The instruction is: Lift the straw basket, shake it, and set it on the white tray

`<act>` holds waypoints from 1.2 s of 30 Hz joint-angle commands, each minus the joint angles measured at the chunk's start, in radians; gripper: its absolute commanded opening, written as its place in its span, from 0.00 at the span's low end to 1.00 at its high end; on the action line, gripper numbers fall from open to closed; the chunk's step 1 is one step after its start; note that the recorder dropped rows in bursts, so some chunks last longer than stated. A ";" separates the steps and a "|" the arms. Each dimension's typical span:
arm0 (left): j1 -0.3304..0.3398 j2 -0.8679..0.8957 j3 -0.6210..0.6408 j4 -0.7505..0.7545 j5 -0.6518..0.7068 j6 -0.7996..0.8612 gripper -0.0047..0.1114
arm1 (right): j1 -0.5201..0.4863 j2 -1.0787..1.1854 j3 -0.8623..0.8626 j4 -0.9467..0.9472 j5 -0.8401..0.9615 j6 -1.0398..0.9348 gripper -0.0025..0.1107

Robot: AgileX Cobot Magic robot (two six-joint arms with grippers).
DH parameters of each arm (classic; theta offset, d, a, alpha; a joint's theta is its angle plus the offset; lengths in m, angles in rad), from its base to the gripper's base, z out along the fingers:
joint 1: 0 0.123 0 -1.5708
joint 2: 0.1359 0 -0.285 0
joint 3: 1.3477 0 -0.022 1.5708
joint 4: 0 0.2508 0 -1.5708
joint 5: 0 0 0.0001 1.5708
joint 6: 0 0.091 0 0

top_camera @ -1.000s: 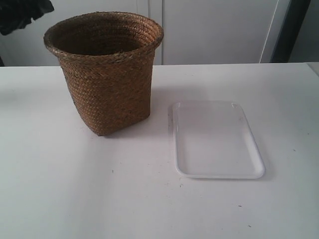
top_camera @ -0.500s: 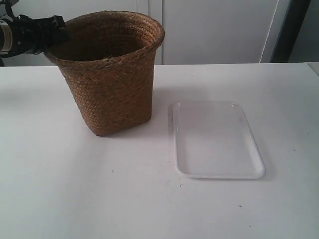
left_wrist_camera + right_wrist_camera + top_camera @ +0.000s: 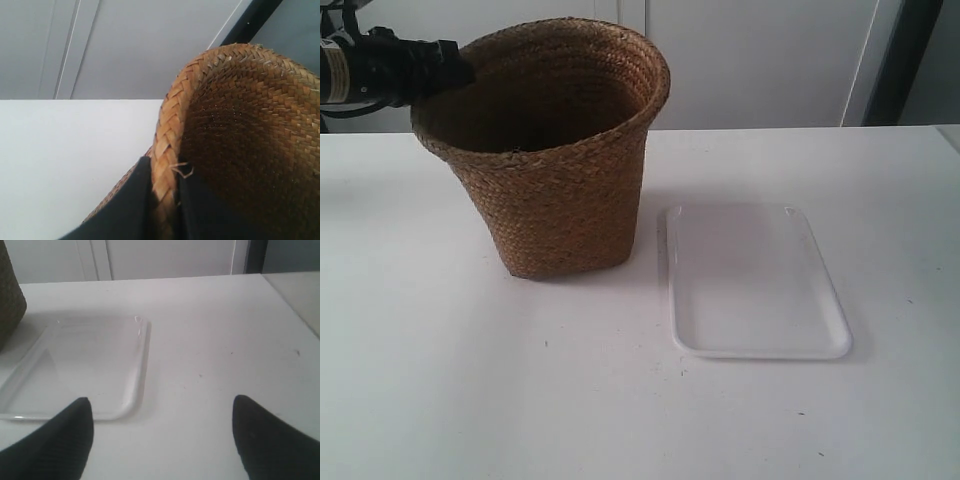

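Observation:
The brown woven straw basket (image 3: 555, 160) stands on the white table, tilted so its mouth leans toward the exterior view's right. My left gripper (image 3: 460, 72) comes in from the exterior view's left and is shut on the basket's braided rim (image 3: 165, 165), one finger outside and one inside the wall. The white tray (image 3: 752, 280) lies flat and bare beside the basket, to its right in the exterior view. In the right wrist view my right gripper (image 3: 162, 412) hangs open over bare table near a corner of the white tray (image 3: 75, 365), nothing between its fingers.
The white table (image 3: 440, 380) runs to a pale wall with panel seams behind. A dark vertical post (image 3: 905, 60) stands at the far right. The table's right edge (image 3: 300, 310) shows in the right wrist view.
The left arm came in from the exterior view's left and closed on the basket's rim. The basket has since tipped and shifted a little toward the tray.

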State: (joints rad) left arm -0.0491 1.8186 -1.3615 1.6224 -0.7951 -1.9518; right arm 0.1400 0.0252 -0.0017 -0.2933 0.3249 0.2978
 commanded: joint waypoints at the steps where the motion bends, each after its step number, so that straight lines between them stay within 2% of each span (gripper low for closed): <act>1: -0.005 0.004 0.001 0.039 -0.050 0.023 0.04 | -0.006 0.000 0.002 -0.036 -0.242 -0.014 0.65; 7: -0.005 0.004 0.001 0.039 -0.047 0.023 0.04 | -0.008 0.000 0.002 0.040 -0.787 0.108 0.65; 11: -0.005 0.005 0.005 0.042 -0.047 0.023 0.04 | -0.008 0.000 0.002 0.056 -0.996 0.358 0.65; 13: -0.005 0.008 0.005 0.047 -0.045 0.023 0.04 | -0.008 0.000 0.002 0.054 -0.991 0.459 0.65; 18: -0.005 0.008 0.005 0.034 -0.045 0.023 0.04 | -0.008 0.071 -0.084 -0.058 -0.839 0.464 0.65; 22: -0.005 0.008 0.005 0.020 -0.043 0.023 0.04 | -0.008 0.257 -0.173 -0.111 -0.823 0.523 0.65; 26: -0.005 0.008 0.005 0.015 -0.048 0.018 0.04 | -0.008 0.502 -0.324 -0.179 -0.669 0.532 0.59; 31: -0.005 0.008 0.005 0.015 -0.049 0.016 0.04 | 0.011 0.844 -0.472 -0.389 -0.854 0.735 0.55; 36: -0.005 0.008 0.005 0.023 -0.064 0.016 0.04 | 0.052 1.151 -0.674 -0.634 -1.068 1.104 0.55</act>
State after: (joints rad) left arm -0.0491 1.8208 -1.3615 1.6024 -0.8297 -1.9376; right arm 0.1701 1.0392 -0.5738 -0.7945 -0.6075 1.2059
